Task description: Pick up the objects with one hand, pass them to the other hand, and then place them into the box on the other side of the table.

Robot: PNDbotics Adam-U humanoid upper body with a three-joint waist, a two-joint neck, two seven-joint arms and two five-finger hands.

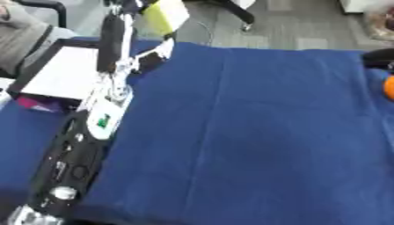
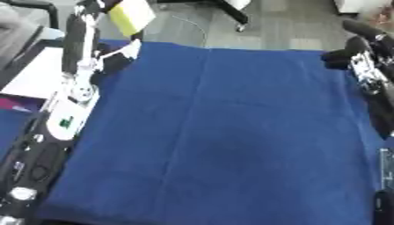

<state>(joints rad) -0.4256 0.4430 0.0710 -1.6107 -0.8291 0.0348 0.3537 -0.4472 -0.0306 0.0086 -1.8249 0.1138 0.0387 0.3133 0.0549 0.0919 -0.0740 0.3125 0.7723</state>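
A yellow block (image 1: 165,15) is held up at the far left, beyond the back edge of the blue cloth. My left hand (image 1: 132,6) is curled on it, at the end of the arm that runs up the left side. Below and left of the block lies a flat black-rimmed box (image 1: 61,74) with a white inside. An orange thing (image 1: 389,88) peeks in at the right edge of the cloth. My right arm rises along the right edge in the right eye view, and its hand (image 2: 355,41) is a dark blurred shape near the far right corner.
The blue cloth (image 2: 231,132) covers the table. A pink-purple patch is printed on the box's near side. A black chair base (image 1: 235,12) stands on the grey floor behind the table.
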